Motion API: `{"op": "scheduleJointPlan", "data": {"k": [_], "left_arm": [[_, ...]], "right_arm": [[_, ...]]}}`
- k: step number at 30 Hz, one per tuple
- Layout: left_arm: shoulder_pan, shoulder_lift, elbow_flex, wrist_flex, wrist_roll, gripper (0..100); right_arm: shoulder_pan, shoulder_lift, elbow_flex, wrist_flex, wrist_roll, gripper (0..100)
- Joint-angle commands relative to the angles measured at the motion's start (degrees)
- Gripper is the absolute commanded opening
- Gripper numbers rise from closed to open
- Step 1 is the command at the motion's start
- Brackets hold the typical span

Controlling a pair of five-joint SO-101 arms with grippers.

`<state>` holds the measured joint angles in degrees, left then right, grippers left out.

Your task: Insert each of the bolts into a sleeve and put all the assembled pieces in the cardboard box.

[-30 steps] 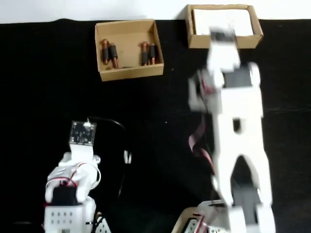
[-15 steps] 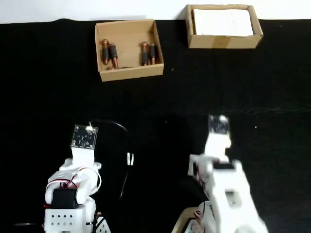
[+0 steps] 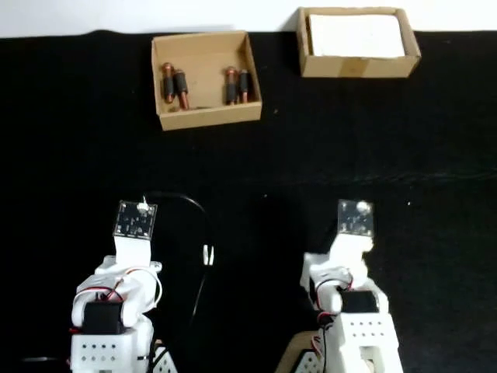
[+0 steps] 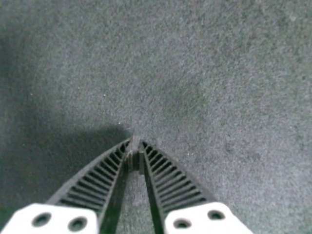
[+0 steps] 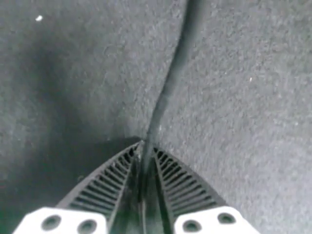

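Near edge first: two white plastic arms sit folded back over their bases. One arm (image 3: pixel 115 291) and the other arm (image 3: pixel 347 299) are side by side and well apart, each with a small circuit board tipped up at its top. From overhead the left arm is at the picture's left and the right arm at its right. A thin black cable (image 3: pixel 205 233) loops over the cloth between them, closer to the arm at the picture's left.

On the left wrist view, the left gripper (image 4: pixel 135 146) hangs low over the black cloth table (image 4: pixel 204 73). Its ribbed black jaws are drawn right together, tips meeting.

Over on the right wrist view it's the same picture: the right gripper (image 5: pixel 145 144) has its jaws pinched together at the tips. A dark cord (image 5: pixel 170 83) hangs close before the camera and runs down over those tips. Whether the jaws touch it, I can't tell.

Now to the far side. The open brown cardboard box (image 3: pixel 208 116) sits well away from both arms. Inside it, four copper-coloured bolts in dark sleeves (image 3: pixel 168 81) lie flat on the floor, two side by side toward one end wall and two side by side toward the other. Further along the far edge stands a second cardboard box (image 3: pixel 357 67), holding a white sheet (image 3: pixel 357 35).
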<state>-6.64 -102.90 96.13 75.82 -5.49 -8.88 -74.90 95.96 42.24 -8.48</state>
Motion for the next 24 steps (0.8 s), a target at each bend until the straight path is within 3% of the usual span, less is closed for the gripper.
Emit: {"op": "scheduleJointPlan", "data": {"k": [1, 12, 24], "left_arm": [[0.4, -0.4, 1.01, 0.18, -0.09, 1], [0.4, -0.4, 1.01, 0.18, -0.09, 1], [0.4, -0.4, 1.01, 0.18, -0.09, 1]], "right_arm": [[0.31, -5.32, 4.62, 1.89, -0.18, 0.6], [0.4, -19.47, 7.25, 11.38, -0.26, 0.6], [0.48, -21.58, 7.25, 13.05, -0.26, 0.6]]}}
